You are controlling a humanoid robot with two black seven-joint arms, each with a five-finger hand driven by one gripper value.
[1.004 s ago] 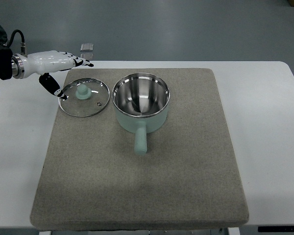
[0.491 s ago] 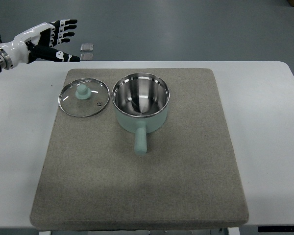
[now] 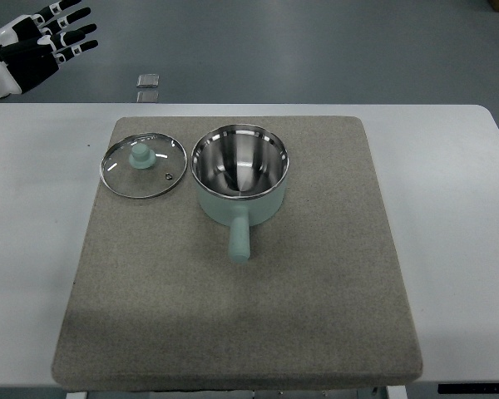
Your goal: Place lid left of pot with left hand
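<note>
Hovering way up in the top-left corner, the left robot hand (image 3: 35, 43) is off past the desk's far edge w/ fingers (image 3: 73, 35) spread and nothing in them, so it's released. Palm looks turned roughly sideways, fingers pointing right, arm coming in from the left edge. Right arm isn't in shot at all.

Glass lid (image 3: 143, 166) sits flat on the grey mat (image 3: 233, 316), knob up, just beside the mint pot (image 3: 239, 179) on its left, rims close but can't tell if they touch. Pot's open, handle pointing toward the camera. White desk (image 3: 449, 208) under everything.

Imo the placing is basically done. Risk from here is pretty low: if the arm swings back low over the mat it could clip the knob and slide the lid into the pot. Lid's also near the mat's left edge, so a nudge could tip it off onto the desk.
</note>
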